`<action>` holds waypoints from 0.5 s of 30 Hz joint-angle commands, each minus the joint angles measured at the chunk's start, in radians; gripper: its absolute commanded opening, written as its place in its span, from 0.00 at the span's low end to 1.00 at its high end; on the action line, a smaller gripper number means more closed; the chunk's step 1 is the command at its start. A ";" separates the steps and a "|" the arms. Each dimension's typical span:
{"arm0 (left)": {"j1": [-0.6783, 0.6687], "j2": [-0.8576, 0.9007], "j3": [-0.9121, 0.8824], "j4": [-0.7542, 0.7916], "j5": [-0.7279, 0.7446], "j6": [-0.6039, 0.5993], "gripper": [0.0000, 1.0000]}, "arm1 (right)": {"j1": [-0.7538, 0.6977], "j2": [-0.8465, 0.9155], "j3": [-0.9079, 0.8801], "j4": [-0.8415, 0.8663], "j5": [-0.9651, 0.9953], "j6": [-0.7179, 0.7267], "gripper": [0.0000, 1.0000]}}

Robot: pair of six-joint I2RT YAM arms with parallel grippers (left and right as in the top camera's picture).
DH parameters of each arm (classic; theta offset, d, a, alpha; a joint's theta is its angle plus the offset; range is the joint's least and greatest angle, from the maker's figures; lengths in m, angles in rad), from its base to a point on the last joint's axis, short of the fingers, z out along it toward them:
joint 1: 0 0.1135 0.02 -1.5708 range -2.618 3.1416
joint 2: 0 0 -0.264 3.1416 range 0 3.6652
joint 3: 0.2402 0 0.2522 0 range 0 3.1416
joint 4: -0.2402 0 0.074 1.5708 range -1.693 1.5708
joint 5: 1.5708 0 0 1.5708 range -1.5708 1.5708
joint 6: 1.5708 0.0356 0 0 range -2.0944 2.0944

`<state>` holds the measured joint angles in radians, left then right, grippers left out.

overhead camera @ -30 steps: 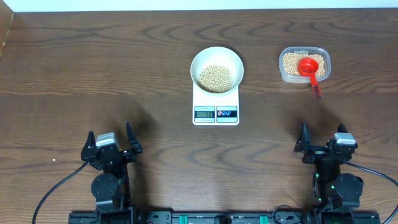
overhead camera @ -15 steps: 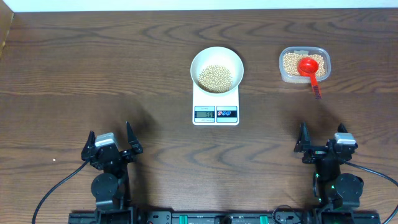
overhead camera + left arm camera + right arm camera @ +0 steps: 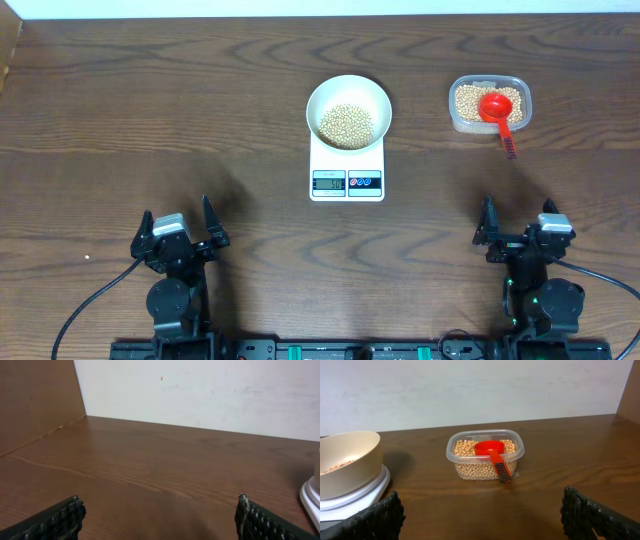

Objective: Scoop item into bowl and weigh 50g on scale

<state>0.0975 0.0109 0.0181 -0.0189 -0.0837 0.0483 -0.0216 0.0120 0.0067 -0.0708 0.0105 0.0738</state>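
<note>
Idling: my L claw (image 3: 178,222), R claw (image 3: 517,224) both wide, empty, well apart from scale (image 3: 347,163). Beans (image 3: 346,125) in bowl (image 3: 349,84) atop it; scoop (image 3: 496,107) in tub (image 3: 521,88). Display (image 3: 328,181) unreadable, 50g unconfirmed; prob. done.

The table (image 3: 150,120) is dark brown wood with a bold grain, smooth with a soft sheen. The white bowl (image 3: 348,88) looks smooth and faintly glossy; ceramic or plastic, I cannot tell. The beans (image 3: 345,125) in it are matt tan. The scale (image 3: 335,160) is smooth white plastic. To the right, the tub (image 3: 470,472) is clear plastic, and the scoop (image 3: 489,448) is glossy red plastic with a ribbed handle. The finger pads (image 3: 60,520) are black, knobbly and matt. The far wall (image 3: 225,395) is matt white.
</note>
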 commanded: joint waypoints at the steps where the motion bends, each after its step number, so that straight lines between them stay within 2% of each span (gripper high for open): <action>1: 0.004 -0.006 -0.014 -0.047 -0.006 -0.009 0.98 | 0.010 -0.006 -0.001 -0.005 -0.002 -0.011 0.99; 15: 0.004 -0.006 -0.014 -0.047 -0.006 -0.009 0.98 | 0.010 -0.006 -0.001 -0.005 -0.002 -0.011 0.99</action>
<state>0.0975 0.0109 0.0181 -0.0189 -0.0826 0.0483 -0.0216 0.0120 0.0067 -0.0708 0.0105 0.0738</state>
